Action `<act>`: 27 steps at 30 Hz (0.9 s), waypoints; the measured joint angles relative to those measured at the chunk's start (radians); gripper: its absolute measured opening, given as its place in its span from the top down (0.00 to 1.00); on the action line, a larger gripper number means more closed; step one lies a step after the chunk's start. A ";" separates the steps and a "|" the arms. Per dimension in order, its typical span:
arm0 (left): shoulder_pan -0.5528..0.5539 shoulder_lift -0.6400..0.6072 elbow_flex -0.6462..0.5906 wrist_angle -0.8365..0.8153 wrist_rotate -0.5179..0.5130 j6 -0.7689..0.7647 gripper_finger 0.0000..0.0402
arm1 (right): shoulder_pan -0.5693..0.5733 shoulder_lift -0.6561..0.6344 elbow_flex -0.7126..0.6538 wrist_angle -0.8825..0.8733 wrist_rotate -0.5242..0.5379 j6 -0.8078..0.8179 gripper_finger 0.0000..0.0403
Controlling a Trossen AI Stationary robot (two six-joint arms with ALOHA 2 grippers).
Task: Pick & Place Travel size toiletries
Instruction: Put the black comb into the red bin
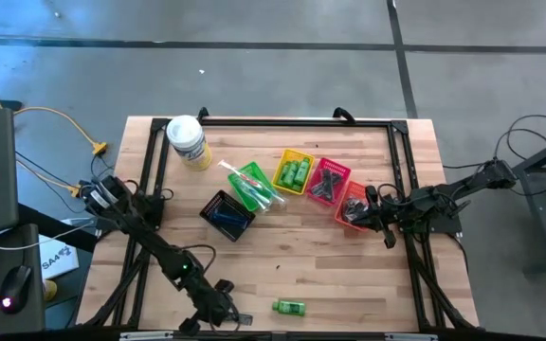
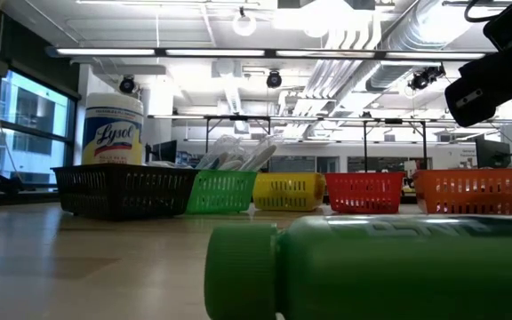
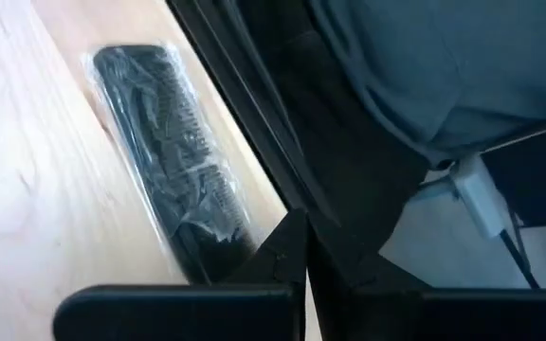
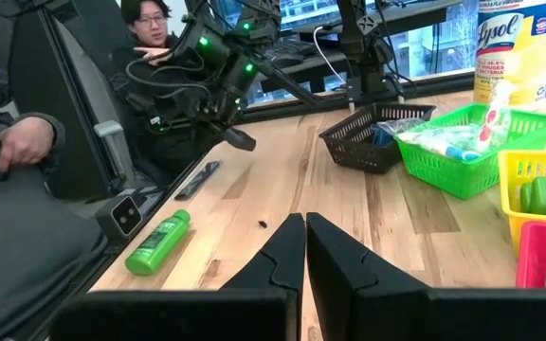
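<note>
My left gripper (image 3: 297, 248) is clenched shut and holds nothing; it hangs at the near edge of the wooden worktop (image 1: 349, 265), just beside a flat black comb in clear wrap (image 3: 169, 156) lying on the wood. My right gripper (image 4: 305, 248) is also closed and empty, poised over the worktop near the orange plastic basket (image 1: 352, 206). A bright green mini bottle (image 1: 289, 307) lies on its side near the front edge. More green bottles sit in the yellow plastic basket (image 1: 295, 171), and wrapped toothbrushes in the green plastic basket (image 1: 252, 182).
</note>
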 joint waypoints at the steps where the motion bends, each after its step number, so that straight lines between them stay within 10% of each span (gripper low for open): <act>1: 0.000 0.000 0.001 -0.001 0.005 0.000 1.00 | 0.000 0.000 0.000 0.000 0.000 0.000 0.98; 27: 0.260 0.065 0.003 -0.121 -0.030 0.154 1.00 | 0.000 0.000 0.000 0.003 0.025 0.000 0.98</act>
